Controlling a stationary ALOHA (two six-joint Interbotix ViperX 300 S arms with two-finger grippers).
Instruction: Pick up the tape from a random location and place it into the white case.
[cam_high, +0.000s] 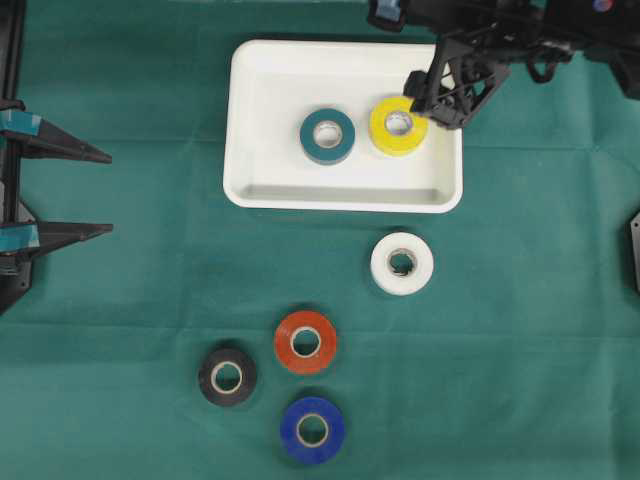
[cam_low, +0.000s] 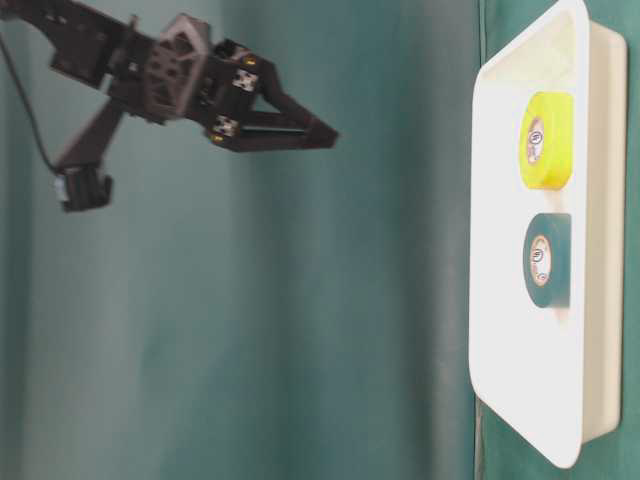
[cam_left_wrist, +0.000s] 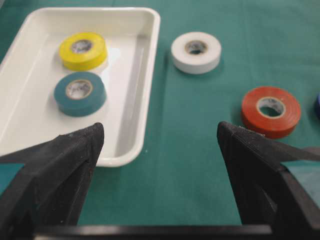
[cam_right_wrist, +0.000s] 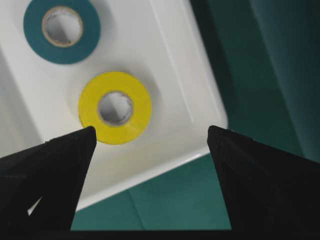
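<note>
No readable text, brand, number or sign anywhere. Small dark mark on inner core of yellow tape roll (cam_low: 546, 141) in table-level view: too small to read. Same kind of mark on core of teal tape roll (cam_low: 548, 260): illegible. Cores of white tape roll (cam_left_wrist: 196, 51) and orange-red tape roll (cam_left_wrist: 271, 111) in left wrist view: faint print, blurred, cannot tell. White case (cam_high: 262, 190): no label visible.
</note>
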